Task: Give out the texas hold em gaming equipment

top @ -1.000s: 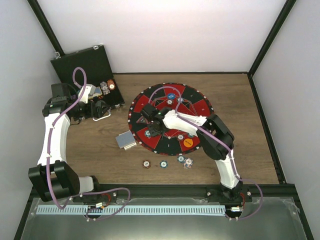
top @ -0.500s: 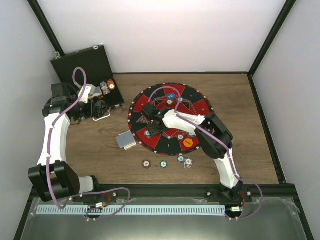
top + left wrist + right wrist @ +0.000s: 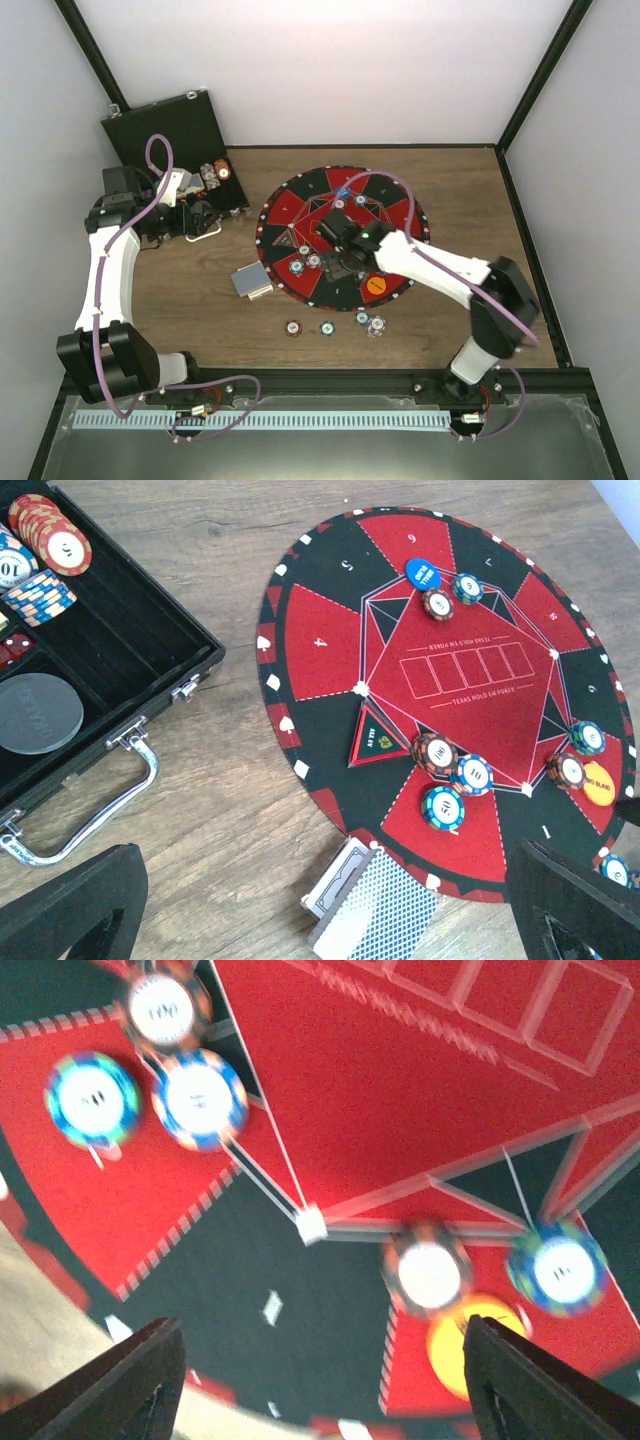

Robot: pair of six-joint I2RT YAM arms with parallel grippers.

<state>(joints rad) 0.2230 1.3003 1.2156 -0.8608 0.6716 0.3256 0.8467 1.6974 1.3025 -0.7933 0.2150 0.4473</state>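
Finding chips (image 3: 471, 773) grouped on the mat (image 3: 330, 640): three together at one seat, two beside the blue disc (image 3: 422, 574), two by the orange disc (image 3: 598, 782). Counting four more lying in a row on the counter (image 3: 200, 300), just off the mat's near edge. Locating the cards (image 3: 375, 905) stacked face down on the counter, just beside the mat's rim. Spotting further chip stacks sitting in the open case (image 3: 120, 650).

Judging the distribution as partly done: supplying three seats only, leaving the other seats bare, dealing no cards yet.

Holding the right hand (image 3: 320, 1350) spread and empty low above the mat, between two chip groups. Holding the left hand (image 3: 322, 865) spread and empty, hovering over the counter between case and mat.

Failing to read chip values in the blurred right wrist view. Losing part of one chip behind a finger at the left wrist view's right edge. Failing to show the right hand's fingertips in the top view, covered by its own wrist.
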